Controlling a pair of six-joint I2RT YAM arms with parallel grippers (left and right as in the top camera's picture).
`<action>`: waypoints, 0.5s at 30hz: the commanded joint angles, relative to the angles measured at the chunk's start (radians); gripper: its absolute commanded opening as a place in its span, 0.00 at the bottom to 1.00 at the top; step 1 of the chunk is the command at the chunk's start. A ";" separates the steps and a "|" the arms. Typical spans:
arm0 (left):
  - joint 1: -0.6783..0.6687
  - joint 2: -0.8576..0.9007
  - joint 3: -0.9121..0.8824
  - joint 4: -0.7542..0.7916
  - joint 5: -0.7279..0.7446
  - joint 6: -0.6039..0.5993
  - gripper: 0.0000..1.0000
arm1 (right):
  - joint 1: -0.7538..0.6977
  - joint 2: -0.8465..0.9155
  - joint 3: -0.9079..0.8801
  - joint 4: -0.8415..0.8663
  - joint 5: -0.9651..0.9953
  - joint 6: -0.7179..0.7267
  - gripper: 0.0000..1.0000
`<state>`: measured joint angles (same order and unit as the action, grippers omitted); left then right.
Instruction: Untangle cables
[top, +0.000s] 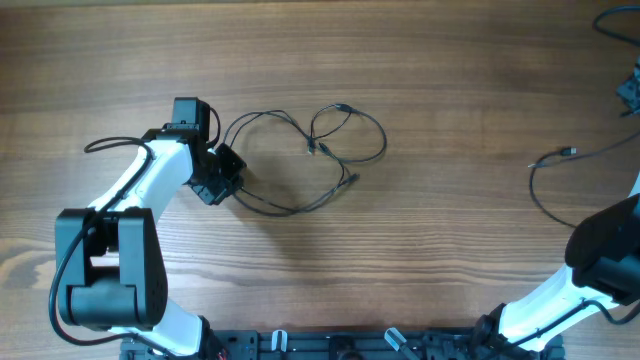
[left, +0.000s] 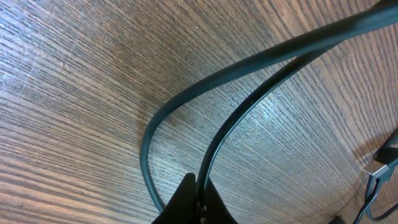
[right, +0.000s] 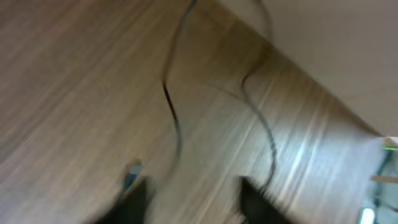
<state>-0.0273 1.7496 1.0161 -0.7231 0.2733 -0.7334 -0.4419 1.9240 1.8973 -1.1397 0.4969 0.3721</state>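
Your left gripper (left: 196, 205) has its tips pinched together on a cable (left: 147, 146) at the bottom edge. Two strands arc up and right across the table (left: 74, 93). A silvery plug (left: 379, 167) lies at the right edge.

No lettering, label, brand, number or sign can be read anywhere in these views.

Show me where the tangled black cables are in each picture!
Overhead: the tangled cables loop left of centre, right beside the left gripper.
Left wrist: two of their strands curve up from the shut gripper tip at the bottom.
Right wrist: the tangle is not in it, only blurry loose strands.
Shared landmark: the wooden table.
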 joint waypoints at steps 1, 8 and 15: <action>-0.003 0.003 -0.003 -0.001 -0.013 0.023 0.04 | 0.000 -0.014 0.019 0.003 -0.244 -0.041 0.81; -0.004 0.003 -0.003 0.027 0.014 0.023 0.04 | 0.021 -0.014 0.019 -0.062 -0.753 -0.190 0.85; -0.105 0.003 -0.003 0.396 0.629 0.236 0.04 | 0.163 -0.014 0.019 -0.133 -0.814 -0.216 0.84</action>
<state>-0.0631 1.7496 1.0126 -0.4362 0.5224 -0.6579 -0.3439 1.9240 1.8973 -1.2629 -0.2504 0.1841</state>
